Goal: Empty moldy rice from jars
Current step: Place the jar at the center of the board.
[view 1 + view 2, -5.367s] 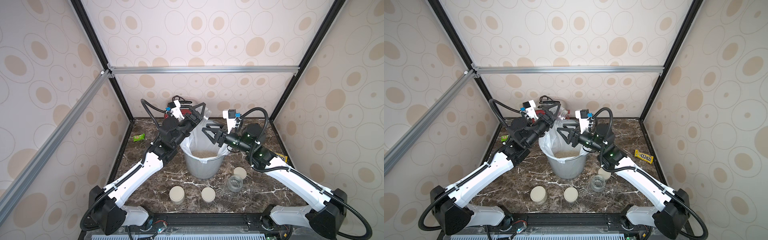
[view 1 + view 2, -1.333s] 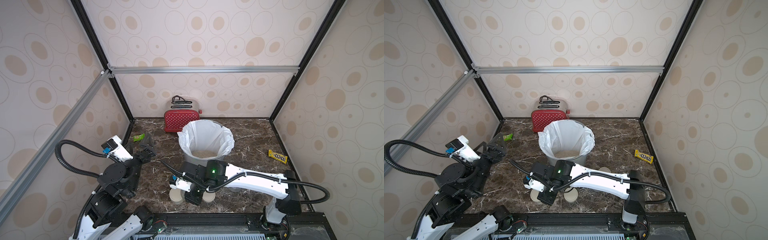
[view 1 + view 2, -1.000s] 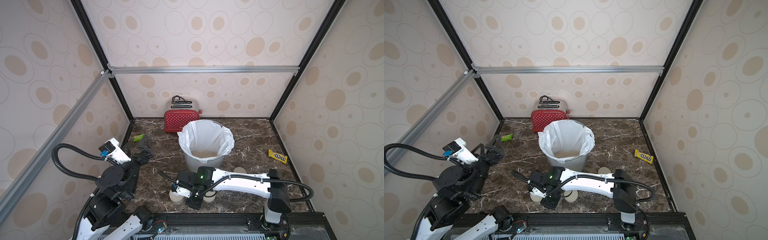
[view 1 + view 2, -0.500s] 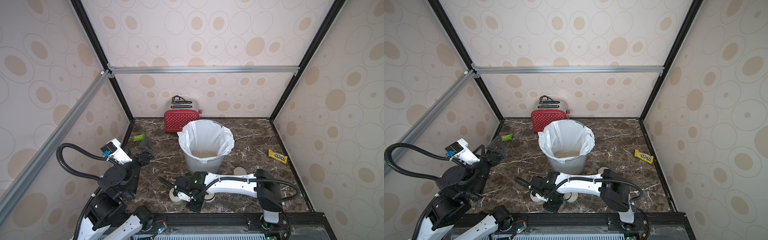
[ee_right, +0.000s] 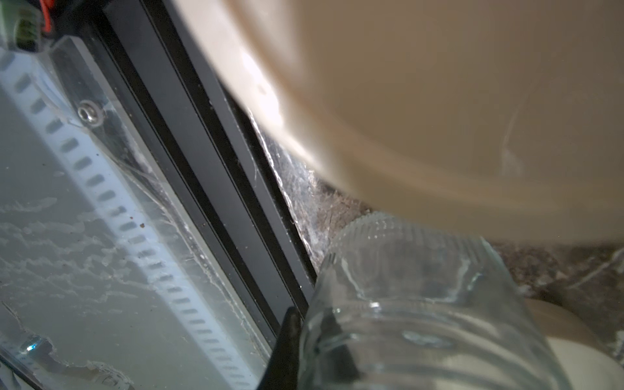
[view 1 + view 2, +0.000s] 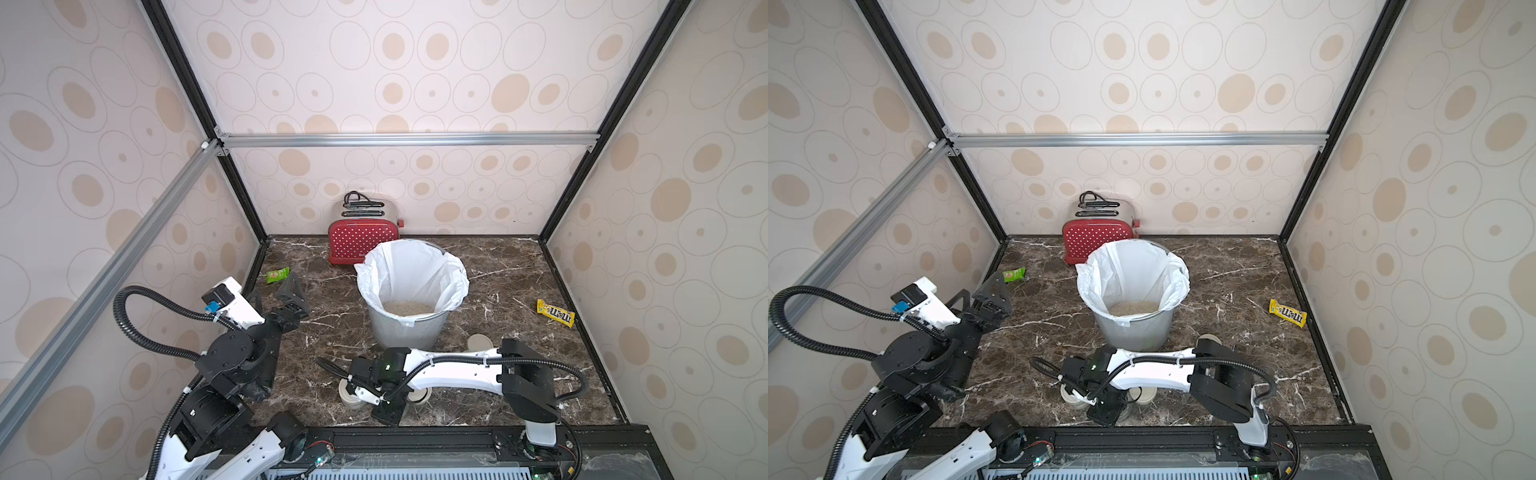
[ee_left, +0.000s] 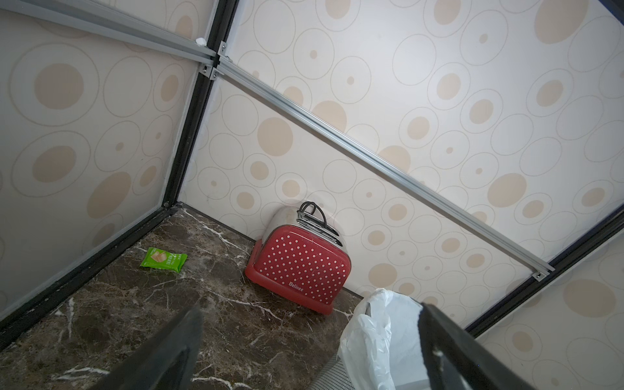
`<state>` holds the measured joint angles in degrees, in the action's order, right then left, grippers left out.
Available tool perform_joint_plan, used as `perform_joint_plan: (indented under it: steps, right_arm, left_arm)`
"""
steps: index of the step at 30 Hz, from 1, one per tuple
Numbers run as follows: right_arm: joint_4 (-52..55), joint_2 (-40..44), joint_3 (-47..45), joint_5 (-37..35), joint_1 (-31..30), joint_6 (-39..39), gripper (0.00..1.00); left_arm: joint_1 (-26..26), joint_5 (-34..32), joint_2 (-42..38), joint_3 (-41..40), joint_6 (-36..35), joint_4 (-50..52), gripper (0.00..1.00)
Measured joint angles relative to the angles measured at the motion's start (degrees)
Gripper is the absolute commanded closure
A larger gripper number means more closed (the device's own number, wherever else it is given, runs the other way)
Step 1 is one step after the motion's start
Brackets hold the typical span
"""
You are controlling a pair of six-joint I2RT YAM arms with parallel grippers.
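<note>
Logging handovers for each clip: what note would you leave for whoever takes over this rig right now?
Left gripper: open, empty, raised at the left side.
Right gripper: shut on the empty jar, low at the front edge between two lidded jars.
Done: rice lies in the bin; loose lid beside it.
Left: set this jar down, open and empty those two.

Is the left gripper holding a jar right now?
No, the left gripper is wide open in the left wrist view, with nothing between its jaws.
</note>
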<state>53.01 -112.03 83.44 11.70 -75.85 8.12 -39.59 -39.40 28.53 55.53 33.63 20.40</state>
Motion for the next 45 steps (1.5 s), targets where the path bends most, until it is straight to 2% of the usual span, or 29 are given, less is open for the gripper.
perform_joint_plan:
  steps: [6, 12, 15, 24, 33, 38, 45]
  right_arm:
    - [-0.33, 0.02, -0.15, -0.31, 0.00, 0.61, 0.88]
    - [-1.14, -0.02, -1.25, -1.64, -0.04, 1.03, 0.69]
    - [-1.20, -0.02, -1.27, -2.29, -0.07, 1.25, 0.63]
    - [1.68, 0.42, 0.85, -3.89, -0.07, 1.38, 0.57]
    - [6.51, 6.36, 3.85, -4.26, -0.26, 1.33, 0.53]
    - [8.46, 8.74, 7.04, -4.96, -0.70, 0.90, 0.42]
    - [7.13, 7.80, 14.05, -7.50, -0.70, -0.76, 0.25]
  left_arm:
    - [0.00, 0.00, 0.00, -0.02, 0.02, 0.04, 0.01]
    - [0.00, 0.02, 0.02, -0.02, 0.02, 0.04, 0.01]
    - [0.00, 0.02, 0.02, 0.00, 0.02, 0.04, 0.01]
    - [0.00, 0.02, 0.13, 0.00, 0.02, 0.02, 0.01]
    - [0.00, 0.00, 0.44, 0.00, -0.13, -0.04, 0.01]
    - [0.00, -0.04, 0.44, 0.00, -1.03, -0.04, 0.01]
    - [0.00, 0.04, 0.44, 0.33, -2.01, 0.00, 0.01]
